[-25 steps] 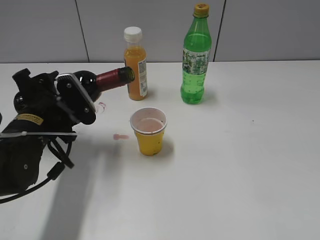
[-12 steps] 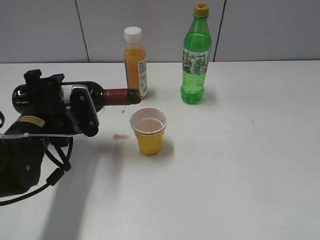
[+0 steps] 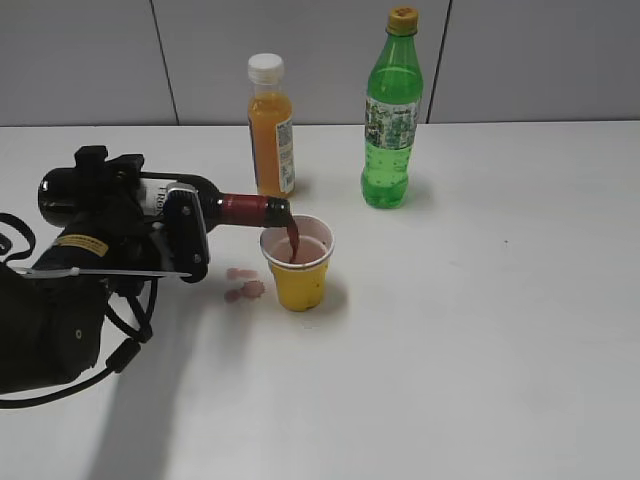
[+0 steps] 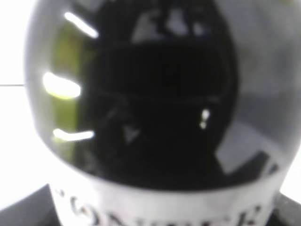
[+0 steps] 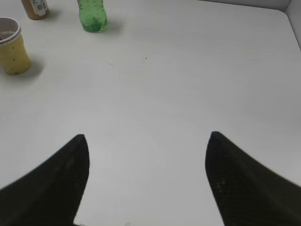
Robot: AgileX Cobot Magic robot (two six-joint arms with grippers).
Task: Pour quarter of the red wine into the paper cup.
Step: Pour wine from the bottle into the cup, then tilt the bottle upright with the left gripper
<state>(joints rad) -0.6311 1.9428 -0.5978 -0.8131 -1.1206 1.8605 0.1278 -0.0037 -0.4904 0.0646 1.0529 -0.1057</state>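
My left gripper [image 3: 160, 225] is shut on the red wine bottle [image 3: 240, 208] and holds it on its side, neck tilted slightly down. Its mouth is over the rim of the yellow paper cup [image 3: 298, 270], and a red stream runs into the cup. The bottle's dark glass and white label fill the left wrist view [image 4: 150, 117]. My right gripper [image 5: 146, 141] is open and empty above bare table; the cup [image 5: 13, 47] shows at the far left of its view.
An orange juice bottle [image 3: 270, 130] and a green soda bottle [image 3: 392, 115] stand behind the cup. Small pink spills [image 3: 243, 286] lie on the white table [image 3: 480, 330] left of the cup.
The left gripper moved the bottle right and tipped its neck down to the cup's rim. Wine now pours into the cup. More pink drops lie on the table.
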